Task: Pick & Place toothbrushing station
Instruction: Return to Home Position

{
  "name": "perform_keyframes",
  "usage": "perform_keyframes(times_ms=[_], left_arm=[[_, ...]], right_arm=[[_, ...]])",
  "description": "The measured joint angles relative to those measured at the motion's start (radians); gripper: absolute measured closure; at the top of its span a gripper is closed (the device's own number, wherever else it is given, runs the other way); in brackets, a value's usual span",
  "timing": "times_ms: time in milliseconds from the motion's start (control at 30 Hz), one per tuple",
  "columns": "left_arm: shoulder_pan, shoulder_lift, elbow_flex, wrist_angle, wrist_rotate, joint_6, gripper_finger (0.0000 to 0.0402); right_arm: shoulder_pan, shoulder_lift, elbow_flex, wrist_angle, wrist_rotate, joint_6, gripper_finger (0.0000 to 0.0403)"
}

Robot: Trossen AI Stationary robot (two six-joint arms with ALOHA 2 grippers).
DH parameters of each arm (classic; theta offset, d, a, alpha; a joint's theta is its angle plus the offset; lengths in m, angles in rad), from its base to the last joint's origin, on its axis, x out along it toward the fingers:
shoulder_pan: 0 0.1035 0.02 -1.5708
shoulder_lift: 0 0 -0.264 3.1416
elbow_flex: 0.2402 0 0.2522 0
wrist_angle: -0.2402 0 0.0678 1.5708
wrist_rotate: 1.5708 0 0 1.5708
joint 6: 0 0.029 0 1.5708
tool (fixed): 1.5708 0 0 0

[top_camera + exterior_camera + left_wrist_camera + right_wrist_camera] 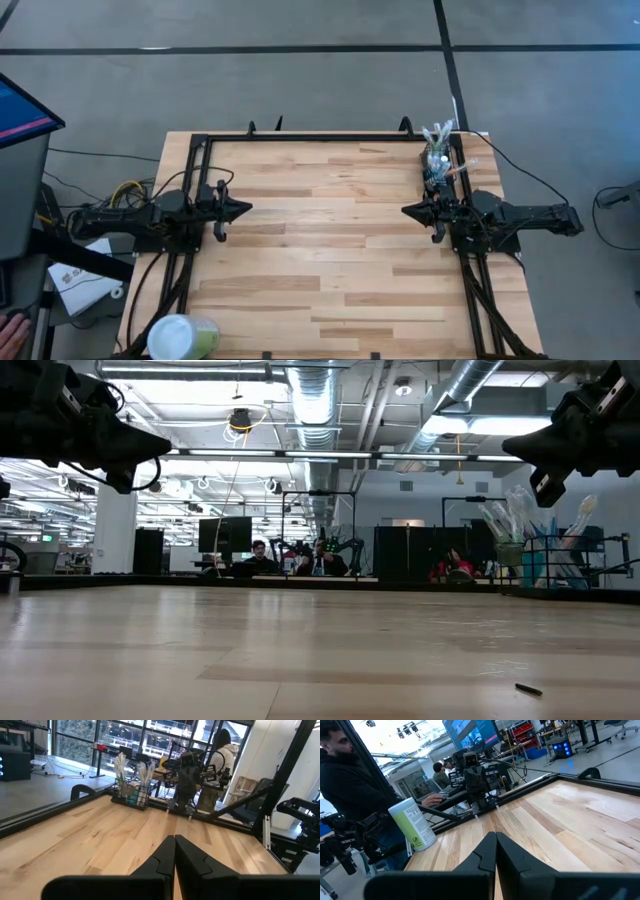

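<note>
Left claw, right claw closed; cup print probably illegible

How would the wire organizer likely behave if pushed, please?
The organizer is thin open wire, so probably light and apt to slide on the smooth table. Its brushes rise well above the rim, so a high push might tip it.

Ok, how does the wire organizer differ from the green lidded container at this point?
The wire organizer is dark open wirework with toothbrushes sticking up out of it; the green container is a solid pale cylinder closed by a white lid. The organizer stands close by the right gripper; the container stands at the opposite corner, well away from the left gripper. Both are upright on the table, and neither is held.
</note>
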Motion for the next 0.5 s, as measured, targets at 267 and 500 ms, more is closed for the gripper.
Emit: perform_keyframes(times_ms=[267, 500], left_arm=[[0.0, 0.006, 0.0, 0.002, 0.004, 0.0, 0.0399], [0.0, 0.006, 0.0, 0.01, 0.004, 0.0, 0.0399]], right_arm=[[0.0, 0.0, 0.0, 0.0, 0.0, 0.0, 0.0403], [0.0, 0.0, 0.0, 0.0, 0.0, 0.0, 0.0403]])
